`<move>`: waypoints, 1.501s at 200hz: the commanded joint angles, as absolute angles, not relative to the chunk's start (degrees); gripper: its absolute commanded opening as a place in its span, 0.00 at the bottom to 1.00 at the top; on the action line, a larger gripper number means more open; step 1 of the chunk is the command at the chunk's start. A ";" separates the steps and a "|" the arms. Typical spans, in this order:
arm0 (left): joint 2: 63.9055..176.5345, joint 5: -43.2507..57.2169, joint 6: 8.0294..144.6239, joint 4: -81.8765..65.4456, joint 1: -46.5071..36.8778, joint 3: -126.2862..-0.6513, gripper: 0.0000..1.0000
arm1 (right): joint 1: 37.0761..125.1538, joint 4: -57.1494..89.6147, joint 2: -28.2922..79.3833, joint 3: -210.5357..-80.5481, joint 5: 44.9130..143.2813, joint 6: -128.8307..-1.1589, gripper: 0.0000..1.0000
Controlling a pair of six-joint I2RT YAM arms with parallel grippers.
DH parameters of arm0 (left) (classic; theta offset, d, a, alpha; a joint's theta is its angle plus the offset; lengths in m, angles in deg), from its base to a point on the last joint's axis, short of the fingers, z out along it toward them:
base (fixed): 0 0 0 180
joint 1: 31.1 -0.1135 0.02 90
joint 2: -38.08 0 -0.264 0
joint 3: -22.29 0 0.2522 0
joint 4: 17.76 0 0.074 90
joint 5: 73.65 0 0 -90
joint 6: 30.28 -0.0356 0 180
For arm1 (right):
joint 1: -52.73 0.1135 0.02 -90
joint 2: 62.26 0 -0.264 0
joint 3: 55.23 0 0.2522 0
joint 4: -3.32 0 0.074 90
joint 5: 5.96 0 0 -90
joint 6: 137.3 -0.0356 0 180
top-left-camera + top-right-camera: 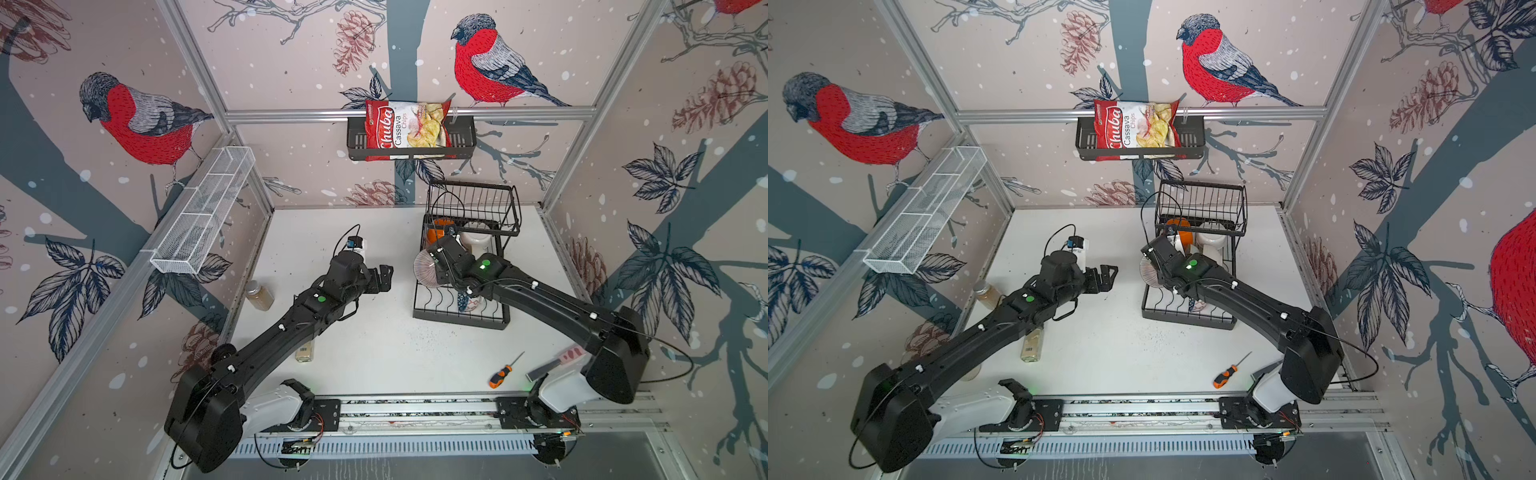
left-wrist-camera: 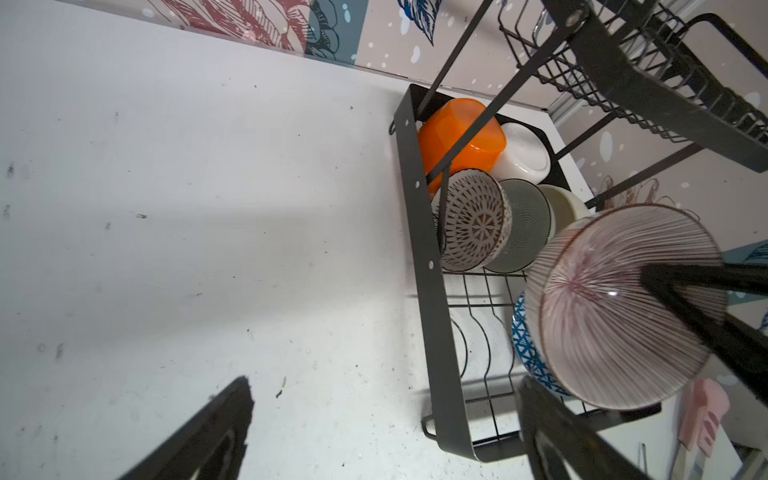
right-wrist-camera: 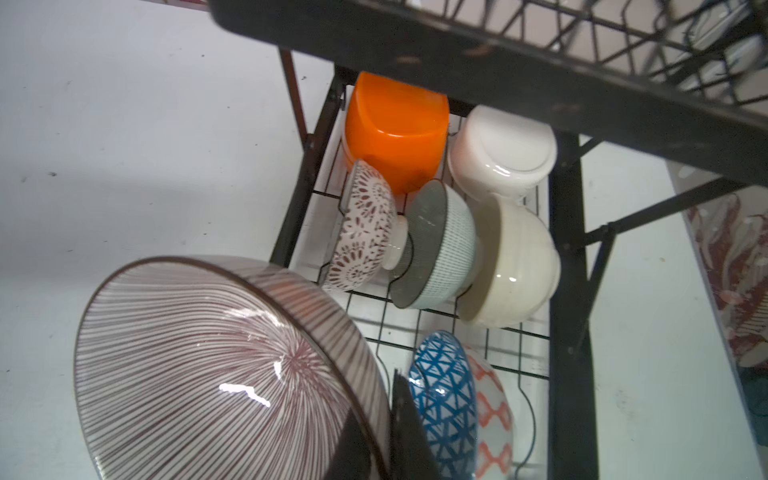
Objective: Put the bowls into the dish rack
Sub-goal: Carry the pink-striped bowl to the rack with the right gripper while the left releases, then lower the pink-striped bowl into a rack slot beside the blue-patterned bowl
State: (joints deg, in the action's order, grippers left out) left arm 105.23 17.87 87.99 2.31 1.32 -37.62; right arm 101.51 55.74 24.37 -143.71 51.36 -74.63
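While my left fingers point(image 1: 383, 277) hang spread wide and empty over the bench point(image 1: 374, 345), my right fingers point(image 3: 401, 409) are pinched on the rim of the striped bowl point(image 3: 216, 365). It is tilted on edge at the left side of the rack point(image 3: 567, 249), near the blue bowl point(image 3: 442, 399) standing on the lower tier.

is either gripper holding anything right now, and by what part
The right gripper is shut on the rim of the striped bowl, one finger inside and one outside. The left gripper is open and holds nothing.
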 commanded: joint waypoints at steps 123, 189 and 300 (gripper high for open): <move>122.83 16.13 89.61 -1.27 6.90 -37.50 0.96 | 100.70 67.10 24.80 -145.45 42.11 -76.62 0.00; 129.32 14.71 89.55 -0.83 10.15 -41.36 0.95 | 101.20 69.77 25.85 -146.24 41.42 -77.06 0.00; 135.33 12.33 89.80 -1.92 16.03 -46.43 0.95 | 102.98 78.58 28.33 -147.52 37.66 -81.87 0.00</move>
State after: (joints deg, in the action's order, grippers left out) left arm 134.13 15.16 89.76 1.22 14.87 -44.94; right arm 102.60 75.01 27.92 -146.92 41.33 -78.76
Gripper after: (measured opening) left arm 0.949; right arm 0.097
